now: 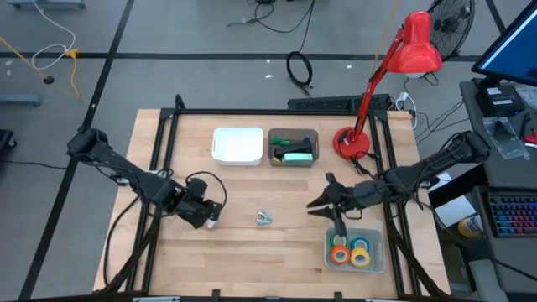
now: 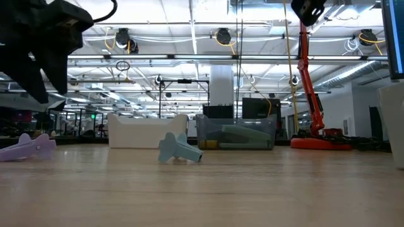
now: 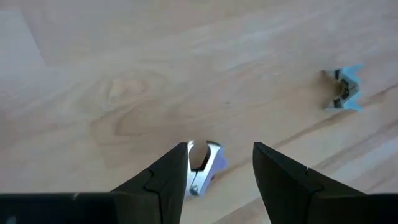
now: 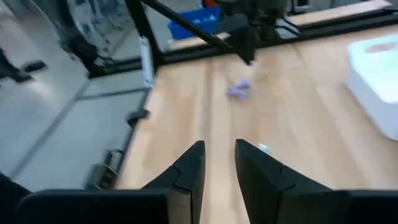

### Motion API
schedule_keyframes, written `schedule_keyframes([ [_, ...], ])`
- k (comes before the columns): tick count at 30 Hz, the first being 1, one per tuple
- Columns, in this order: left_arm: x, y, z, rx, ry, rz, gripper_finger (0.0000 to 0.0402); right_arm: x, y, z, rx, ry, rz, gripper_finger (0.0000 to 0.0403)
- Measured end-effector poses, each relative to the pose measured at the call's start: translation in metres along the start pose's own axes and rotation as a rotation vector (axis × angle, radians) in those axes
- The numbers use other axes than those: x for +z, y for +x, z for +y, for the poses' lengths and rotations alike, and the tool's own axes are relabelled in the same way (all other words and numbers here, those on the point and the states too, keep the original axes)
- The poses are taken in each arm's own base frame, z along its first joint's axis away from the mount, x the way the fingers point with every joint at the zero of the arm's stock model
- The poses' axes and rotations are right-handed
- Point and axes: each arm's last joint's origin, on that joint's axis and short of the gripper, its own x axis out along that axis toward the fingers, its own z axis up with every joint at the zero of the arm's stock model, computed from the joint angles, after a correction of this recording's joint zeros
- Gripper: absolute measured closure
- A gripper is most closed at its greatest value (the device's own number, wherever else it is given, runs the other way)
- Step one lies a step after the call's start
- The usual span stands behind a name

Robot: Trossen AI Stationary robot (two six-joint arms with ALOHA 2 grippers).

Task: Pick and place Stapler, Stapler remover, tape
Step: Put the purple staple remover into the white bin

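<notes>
My left gripper [image 3: 221, 168] hovers open just above a purple staple remover [image 3: 202, 163], which lies on the wood in front of its fingertips; in the low view the remover [image 2: 28, 146] rests on the table under the raised gripper [image 2: 38, 75]. A light-blue staple remover [image 1: 263, 219] lies on the table mid-way between the arms. A green stapler [image 1: 296, 154] lies in a clear bin [image 1: 293, 134] at the far side. Orange, green, blue and yellow tape rolls [image 1: 351, 251] lie in a clear tray [image 1: 376, 239]. My right gripper [image 4: 219, 155] is mostly shut, raised beside that tray [image 1: 319, 201].
A white bin [image 1: 237, 144] stands left of the clear bin. A red desk lamp [image 1: 352, 143] stands at the far right corner, its head [image 1: 418, 46] reaching beyond the table. A black frame rail [image 1: 252, 111] borders the table. Bare wood lies between the arms.
</notes>
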Motion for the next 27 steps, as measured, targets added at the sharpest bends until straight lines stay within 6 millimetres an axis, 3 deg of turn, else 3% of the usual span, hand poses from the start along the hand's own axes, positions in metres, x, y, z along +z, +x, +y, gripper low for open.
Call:
schedule_keyframes([
  [9,-0.007,0.005,-0.001,0.03,-0.072,0.049,0.022,0.002,-0.042,-0.03,-0.121,-0.063,0.09,0.0325],
  [14,-0.009,0.004,0.0,0.03,-0.116,0.053,0.022,-0.002,-0.07,-0.042,-0.138,-0.074,0.041,0.0329],
  [19,-0.01,0.004,0.0,0.034,-0.159,0.061,0.022,-0.03,-0.083,-0.054,-0.141,-0.059,0.03,0.033],
  [27,-0.01,0.004,0.0,0.036,-0.229,0.061,0.022,-0.079,-0.08,-0.068,-0.047,0.039,-0.003,0.033],
])
